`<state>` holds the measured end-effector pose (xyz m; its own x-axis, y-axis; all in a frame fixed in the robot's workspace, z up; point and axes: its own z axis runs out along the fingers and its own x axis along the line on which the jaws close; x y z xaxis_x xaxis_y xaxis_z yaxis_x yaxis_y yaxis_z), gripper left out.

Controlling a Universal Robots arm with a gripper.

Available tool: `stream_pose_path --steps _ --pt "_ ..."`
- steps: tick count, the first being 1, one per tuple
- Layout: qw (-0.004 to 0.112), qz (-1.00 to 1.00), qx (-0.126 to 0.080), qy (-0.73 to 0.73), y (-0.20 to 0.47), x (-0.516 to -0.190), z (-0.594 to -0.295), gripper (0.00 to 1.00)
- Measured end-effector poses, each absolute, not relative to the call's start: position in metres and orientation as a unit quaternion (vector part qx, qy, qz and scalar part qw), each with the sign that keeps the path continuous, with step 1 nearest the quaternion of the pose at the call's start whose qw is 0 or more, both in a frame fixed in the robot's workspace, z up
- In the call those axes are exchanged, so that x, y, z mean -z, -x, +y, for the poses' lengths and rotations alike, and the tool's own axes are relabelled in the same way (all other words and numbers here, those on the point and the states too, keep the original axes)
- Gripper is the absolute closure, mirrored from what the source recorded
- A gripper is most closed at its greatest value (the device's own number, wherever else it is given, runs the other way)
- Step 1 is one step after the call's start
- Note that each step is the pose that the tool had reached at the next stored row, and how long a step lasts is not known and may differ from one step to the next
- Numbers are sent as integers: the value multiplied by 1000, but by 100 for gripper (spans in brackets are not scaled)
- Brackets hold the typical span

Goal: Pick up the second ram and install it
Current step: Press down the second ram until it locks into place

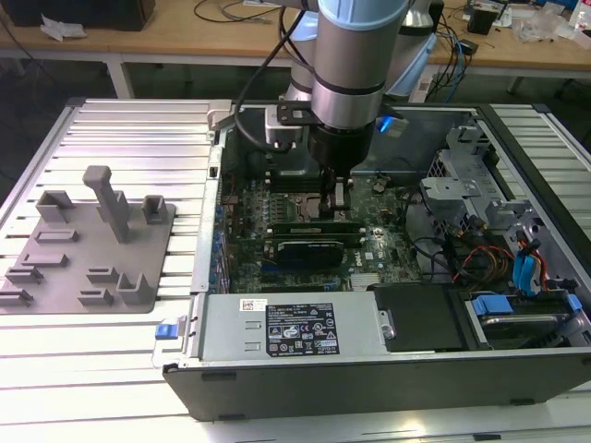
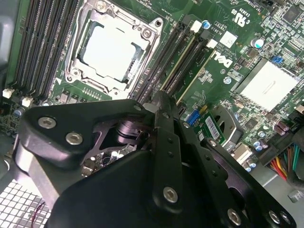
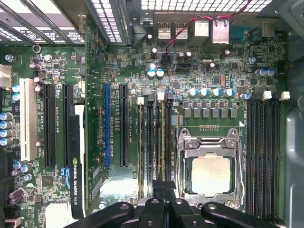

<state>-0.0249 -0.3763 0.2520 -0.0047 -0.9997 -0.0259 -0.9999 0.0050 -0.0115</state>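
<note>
Black end effector (image 2: 161, 97) is low inside the open computer case (image 1: 369, 378), its tip over the bank of memory slots just beside the processor socket (image 3: 209, 173). Whether it is clamped on anything or slack, I cannot tell. A thin, green-edged stick stands in one of those slots, its near end right by the tip; I take this for the second ram (image 2: 192, 71), already in its slot, though full seating is not visible. Judgement: good work here means pressing straight down without tilt, evenly along the stick, until the white end latches (image 2: 211, 42) close on it, and keeping clear of the socket. Black expansion card (image 1: 314, 247) sits further out on the board. White printed label (image 1: 300, 328) lies on the metal cover at the case front; the board carries white lettering. Grey parts fixture (image 1: 88, 249) rests on the slatted worktop (image 1: 138, 129), well apart.
</note>
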Motion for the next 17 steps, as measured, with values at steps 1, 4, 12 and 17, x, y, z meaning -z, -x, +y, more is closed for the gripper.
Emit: stream_pose_path --steps 1,4,12,17 --pt "13 709 -5 705 24 -252 -376 92" --pt "13 709 -5 705 17 -252 -376 92" --pt "13 709 -5 705 4 -252 -376 92" --pt "13 709 -5 705 -5 -252 -376 92"
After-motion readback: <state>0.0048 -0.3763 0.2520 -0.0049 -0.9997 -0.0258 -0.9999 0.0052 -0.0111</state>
